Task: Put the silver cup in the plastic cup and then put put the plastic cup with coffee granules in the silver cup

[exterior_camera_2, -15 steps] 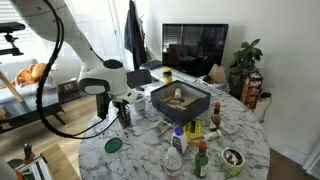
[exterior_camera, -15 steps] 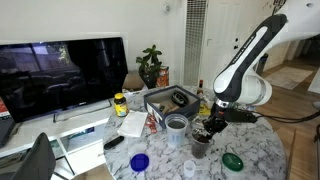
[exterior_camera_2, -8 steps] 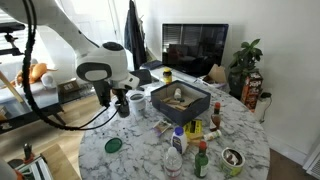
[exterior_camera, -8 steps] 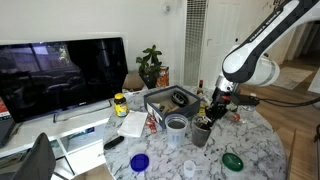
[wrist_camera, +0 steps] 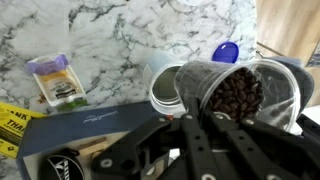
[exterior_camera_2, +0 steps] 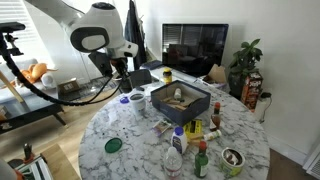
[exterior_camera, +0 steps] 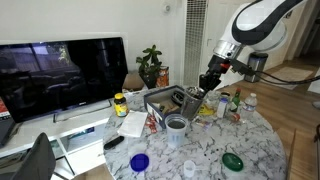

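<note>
As fingers point(wrist_camera: 193, 140) clamp it, the clear cup point(wrist_camera: 212, 78) holds knobbly granules point(wrist_camera: 240, 98).

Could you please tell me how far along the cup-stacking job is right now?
Done, as far as I can tell: the silver cup sits inside the plastic cup on the table. In hand: the tool grips the plastic cup with coffee granules, held in the air. Left: lower it into the silver cup and let go.
</note>
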Available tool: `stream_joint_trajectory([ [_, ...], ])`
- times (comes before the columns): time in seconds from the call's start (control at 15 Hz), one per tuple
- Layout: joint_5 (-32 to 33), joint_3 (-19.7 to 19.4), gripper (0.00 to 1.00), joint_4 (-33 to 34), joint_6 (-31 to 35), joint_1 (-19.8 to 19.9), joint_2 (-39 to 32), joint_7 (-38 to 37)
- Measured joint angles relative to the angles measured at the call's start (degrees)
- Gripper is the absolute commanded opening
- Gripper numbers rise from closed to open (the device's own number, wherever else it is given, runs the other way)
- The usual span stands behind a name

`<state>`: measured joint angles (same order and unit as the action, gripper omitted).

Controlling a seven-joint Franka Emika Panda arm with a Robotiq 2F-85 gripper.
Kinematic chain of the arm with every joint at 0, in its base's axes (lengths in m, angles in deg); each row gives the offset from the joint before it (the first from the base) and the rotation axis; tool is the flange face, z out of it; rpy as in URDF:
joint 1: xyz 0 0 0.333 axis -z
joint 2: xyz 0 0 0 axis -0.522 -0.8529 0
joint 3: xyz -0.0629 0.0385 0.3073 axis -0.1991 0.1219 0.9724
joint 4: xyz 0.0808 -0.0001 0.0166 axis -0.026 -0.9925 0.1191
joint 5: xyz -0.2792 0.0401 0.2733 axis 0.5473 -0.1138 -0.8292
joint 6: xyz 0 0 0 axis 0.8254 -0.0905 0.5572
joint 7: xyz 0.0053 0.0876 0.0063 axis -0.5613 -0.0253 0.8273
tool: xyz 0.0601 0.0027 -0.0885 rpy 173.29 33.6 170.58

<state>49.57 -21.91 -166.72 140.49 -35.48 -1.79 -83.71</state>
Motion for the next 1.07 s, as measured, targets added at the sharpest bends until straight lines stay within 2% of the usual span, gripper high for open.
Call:
stream_joint_trajectory([
  [0.2,0.2,-0.1,0.01,1.7,1.2,-1.6,-2.4,-0.2],
  [0.67,0.9,-0.4,0.01,4.9,12.3,-2.1,-13.0,-1.3],
  [1.07,0.9,-0.4,0.01,8.2,13.7,-2.1,-19.3,-3.4],
])
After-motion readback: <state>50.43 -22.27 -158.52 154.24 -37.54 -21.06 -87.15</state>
